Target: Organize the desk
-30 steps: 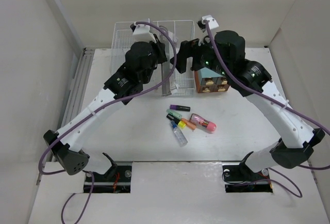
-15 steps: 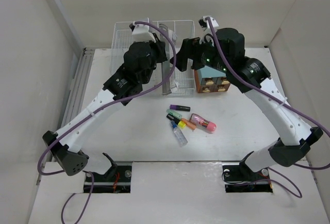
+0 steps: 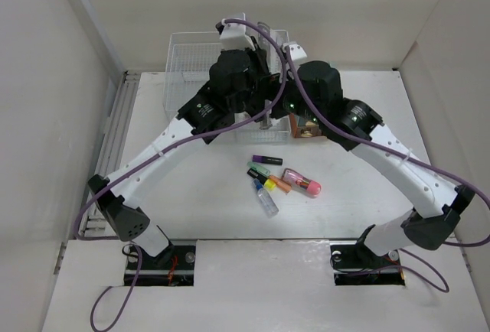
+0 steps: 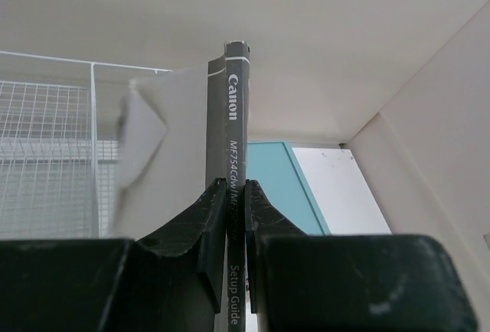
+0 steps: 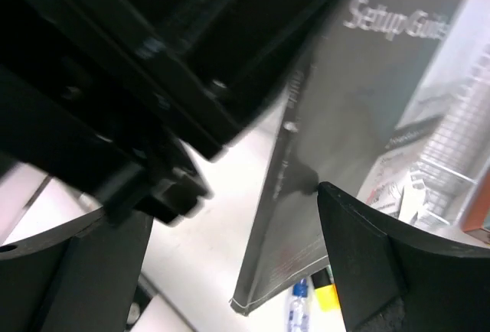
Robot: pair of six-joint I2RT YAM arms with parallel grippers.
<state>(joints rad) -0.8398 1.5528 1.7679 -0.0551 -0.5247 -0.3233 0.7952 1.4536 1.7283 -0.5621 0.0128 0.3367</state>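
Note:
My left gripper (image 4: pixel 236 194) is shut on the spine of a dark grey Canon setup guide booklet (image 4: pixel 230 110) and holds it upright in the air. In the top view the booklet (image 3: pixel 266 115) hangs in front of the white wire basket (image 3: pixel 190 50), above the white desk (image 3: pixel 191 183). My right gripper (image 5: pixel 230 263) is open, its fingers (image 5: pixel 375 271) on either side of the booklet's lower part (image 5: pixel 344 133) without closing on it. Both gripper heads crowd together in the top view, the left (image 3: pixel 256 91) and the right (image 3: pixel 279 101).
A teal box of small drawers (image 3: pixel 310 125) stands right of the basket, partly hidden by my right arm; it shows in the left wrist view (image 4: pixel 283 183) too. Several coloured markers (image 3: pixel 272 177) and a pink pen (image 3: pixel 302 182) lie loose mid-desk. Pale walls close in all sides.
My left arm has swung right and forward, carrying the booklet from near the basket's middle a little towards its right side. My right gripper has moved left to straddle it.

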